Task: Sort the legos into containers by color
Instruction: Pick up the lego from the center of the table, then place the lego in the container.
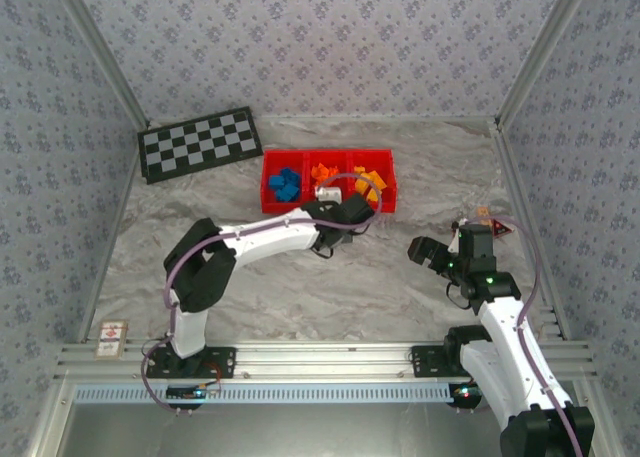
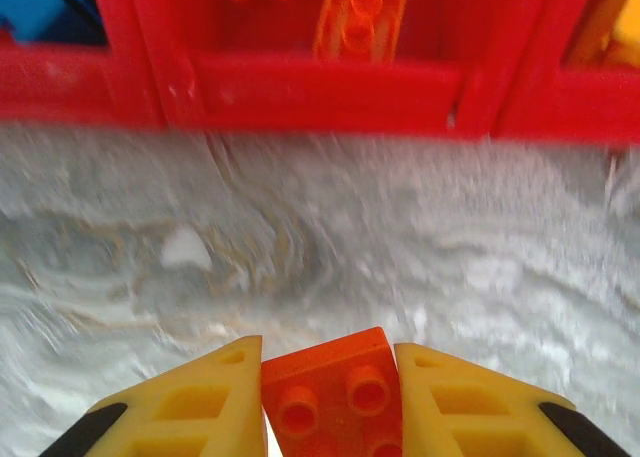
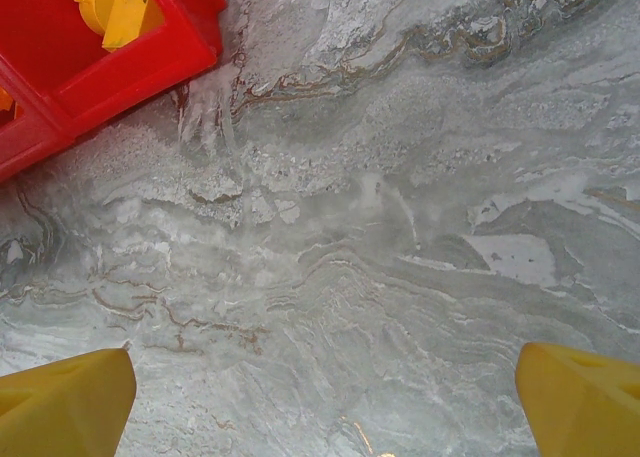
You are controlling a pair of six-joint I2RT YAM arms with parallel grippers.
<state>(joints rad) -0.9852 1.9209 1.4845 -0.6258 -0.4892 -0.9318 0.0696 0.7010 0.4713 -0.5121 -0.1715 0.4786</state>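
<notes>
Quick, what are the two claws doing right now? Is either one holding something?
Left claw: closed on a small orange-red plastic lego brick.
Right claw: open, holding nothing.

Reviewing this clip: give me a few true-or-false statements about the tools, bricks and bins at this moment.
1. The left tool grips an orange-red brick. True.
2. The right tool is shut. False: its jaws stand wide open over the table, holding nothing.
3. Blue bricks lie in the left bin of the containers. True.
4. The checkered board lies right of the containers. False: it lies left of them.
</notes>
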